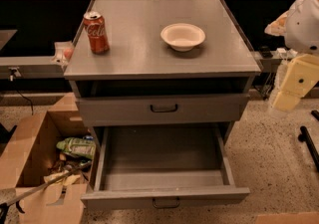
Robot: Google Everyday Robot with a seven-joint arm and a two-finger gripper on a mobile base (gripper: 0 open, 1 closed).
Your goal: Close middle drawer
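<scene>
Grey middle drawer (164,168) down-left of pincer (290,90)

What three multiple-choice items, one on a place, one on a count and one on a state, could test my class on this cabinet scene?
1. Where is the tool? A at the left edge; B at the right edge, beside the cabinet; C at top centre.
2. How many things stand on the cabinet? A two; B one; C four.
3. The middle drawer is: A shut; B removed; C pulled out.
Answers: 1 B, it hangs right of the cabinet; 2 A, a red can and a white bowl; 3 A, its front is closed.
</scene>
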